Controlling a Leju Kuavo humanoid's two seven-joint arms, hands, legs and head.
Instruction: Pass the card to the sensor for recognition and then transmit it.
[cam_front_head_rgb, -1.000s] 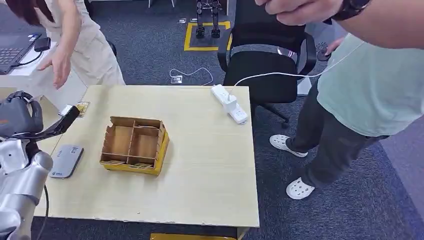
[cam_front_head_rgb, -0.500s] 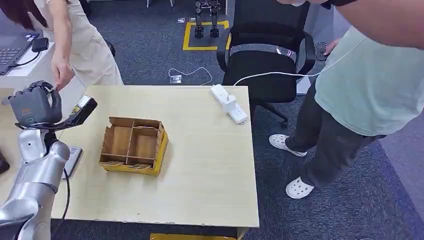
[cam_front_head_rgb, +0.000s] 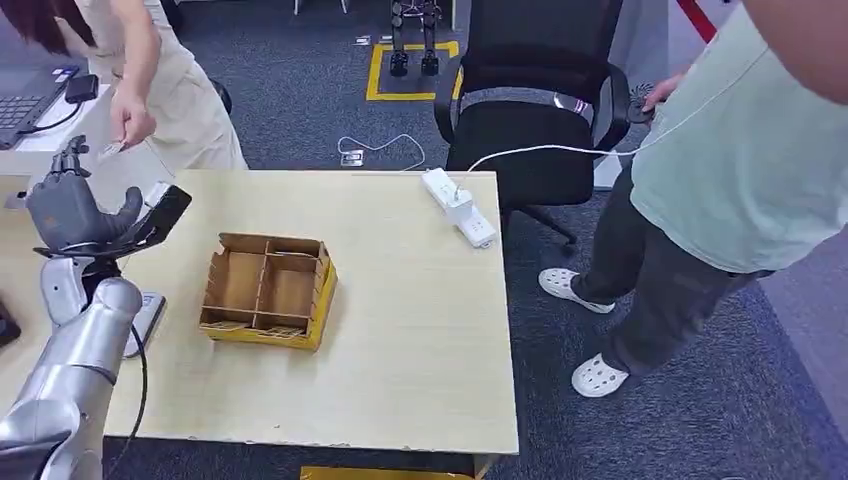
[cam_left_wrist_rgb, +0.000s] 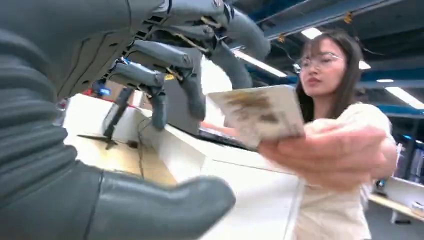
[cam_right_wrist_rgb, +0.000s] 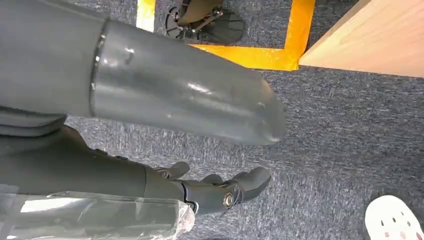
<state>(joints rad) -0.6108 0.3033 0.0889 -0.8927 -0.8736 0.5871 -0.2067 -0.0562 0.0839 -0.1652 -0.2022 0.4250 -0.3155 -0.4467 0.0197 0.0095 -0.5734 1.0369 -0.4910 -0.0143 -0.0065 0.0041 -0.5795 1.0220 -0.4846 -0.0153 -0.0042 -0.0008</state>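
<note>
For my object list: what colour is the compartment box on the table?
Brown cardboard box with a yellow outer wall, clearest in the head view.

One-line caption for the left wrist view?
A person's hand holds the card just beyond the open left hand.

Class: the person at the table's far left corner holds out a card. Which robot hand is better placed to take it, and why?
The left robot hand: raised, fingers apart, beside the pale printed card in the person's hand. The right robot hand hangs over the carpet.

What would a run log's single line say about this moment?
left hand: open, raised | card: in person's hand | right hand: hanging above carpet, empty | sensor: on table
</note>
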